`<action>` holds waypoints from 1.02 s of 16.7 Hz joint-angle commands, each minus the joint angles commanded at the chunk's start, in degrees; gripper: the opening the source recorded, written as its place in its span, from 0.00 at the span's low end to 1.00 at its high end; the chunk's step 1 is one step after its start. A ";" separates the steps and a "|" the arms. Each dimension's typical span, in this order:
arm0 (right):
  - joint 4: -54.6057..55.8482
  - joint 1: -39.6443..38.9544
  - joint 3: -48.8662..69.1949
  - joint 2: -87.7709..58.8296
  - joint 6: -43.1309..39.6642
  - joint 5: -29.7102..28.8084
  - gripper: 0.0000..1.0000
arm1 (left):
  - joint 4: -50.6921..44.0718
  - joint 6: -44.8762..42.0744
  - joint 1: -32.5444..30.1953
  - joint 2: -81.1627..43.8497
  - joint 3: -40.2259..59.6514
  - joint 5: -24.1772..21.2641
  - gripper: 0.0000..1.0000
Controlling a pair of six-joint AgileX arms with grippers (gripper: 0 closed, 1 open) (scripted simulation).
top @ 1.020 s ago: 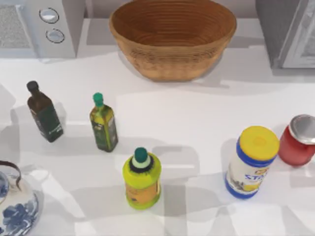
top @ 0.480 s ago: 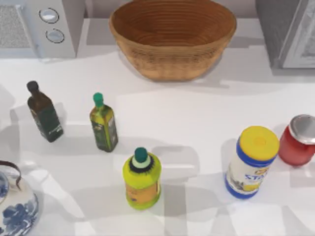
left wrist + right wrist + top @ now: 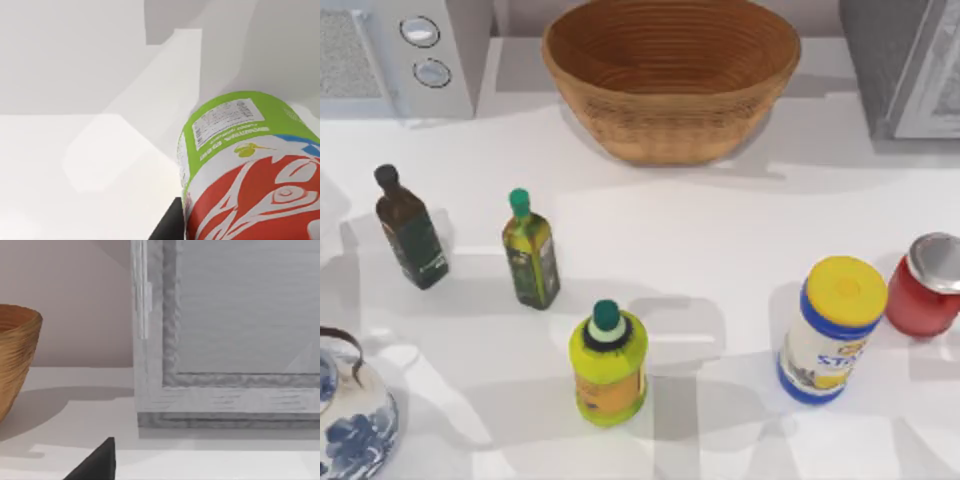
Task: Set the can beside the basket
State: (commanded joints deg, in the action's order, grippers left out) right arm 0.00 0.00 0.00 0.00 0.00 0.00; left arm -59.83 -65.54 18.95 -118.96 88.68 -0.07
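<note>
The can (image 3: pixel 250 170) looms close in the left wrist view, red with white script on one half and yellow-green on the other. One dark finger (image 3: pixel 167 227) of my left gripper lies against its side, and the white table shows beyond it. The basket (image 3: pixel 670 125), wide, tan and woven, stands at the back middle of the table; its wall (image 3: pixel 15 355) also shows in the right wrist view. A dark fingertip (image 3: pixel 95 462) of my right gripper points toward a grey appliance there, apart from the basket.
A white appliance (image 3: pixel 410 50) sits back left and a grey one (image 3: pixel 910 60) back right. On the table stand a dark bottle (image 3: pixel 410 235), an oil bottle (image 3: pixel 530 255), a yellow-green bottle (image 3: pixel 608 365), a blue-white canister (image 3: pixel 832 325), a red jar (image 3: pixel 927 285) and a teapot (image 3: pixel 350 415).
Shadows at the table's left edge have shifted a little. The basket, bottles, canister and jar have stayed where they were.
</note>
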 joint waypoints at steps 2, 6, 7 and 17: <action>0.00 0.00 0.00 0.00 0.00 0.00 1.00 | 0.00 0.00 0.00 0.00 0.00 0.00 0.00; 0.00 0.00 0.00 0.00 0.00 0.00 1.00 | 0.06 1.69 -0.64 0.64 0.79 -0.25 0.00; 0.00 0.00 0.00 0.00 0.00 0.00 1.00 | 0.08 3.47 -1.19 1.05 1.55 -0.48 0.00; 0.00 0.00 0.00 0.00 0.00 0.00 1.00 | -3.57 43.48 -18.37 1.47 15.64 -4.17 0.00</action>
State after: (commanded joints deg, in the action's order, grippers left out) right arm 0.00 0.00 0.00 0.00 0.00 0.00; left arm -63.41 -22.06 0.58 -117.49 104.32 -4.24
